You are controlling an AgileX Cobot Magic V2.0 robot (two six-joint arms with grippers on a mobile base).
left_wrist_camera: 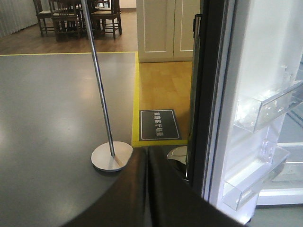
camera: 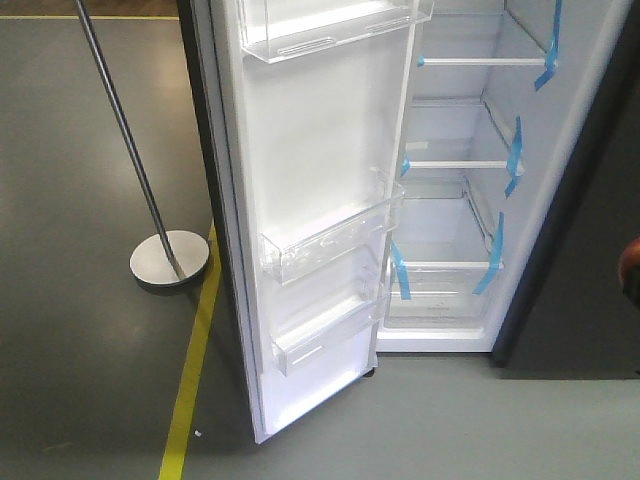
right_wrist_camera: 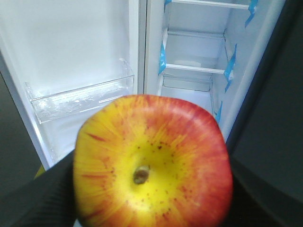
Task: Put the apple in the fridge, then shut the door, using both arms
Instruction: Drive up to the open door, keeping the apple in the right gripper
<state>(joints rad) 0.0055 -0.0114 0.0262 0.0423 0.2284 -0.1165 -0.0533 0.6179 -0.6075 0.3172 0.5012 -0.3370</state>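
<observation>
The apple [right_wrist_camera: 151, 163], red with a yellow middle and its stem end toward the camera, fills the lower right wrist view, with my right gripper [right_wrist_camera: 151, 198] shut on it from both sides. A red sliver of the apple [camera: 630, 265] shows at the front view's right edge. The fridge [camera: 450, 200] stands open, white inside with blue-taped shelves. Its door [camera: 310, 220] is swung wide, clear bins facing out. My left gripper [left_wrist_camera: 147, 163] is shut with nothing in it, low beside the door's dark outer edge [left_wrist_camera: 201, 94].
A metal pole on a round base [camera: 168, 258] stands left of the door. A yellow floor line [camera: 190, 380] runs past it. Chairs [left_wrist_camera: 75, 16] and a cream cabinet [left_wrist_camera: 165, 28] stand far behind.
</observation>
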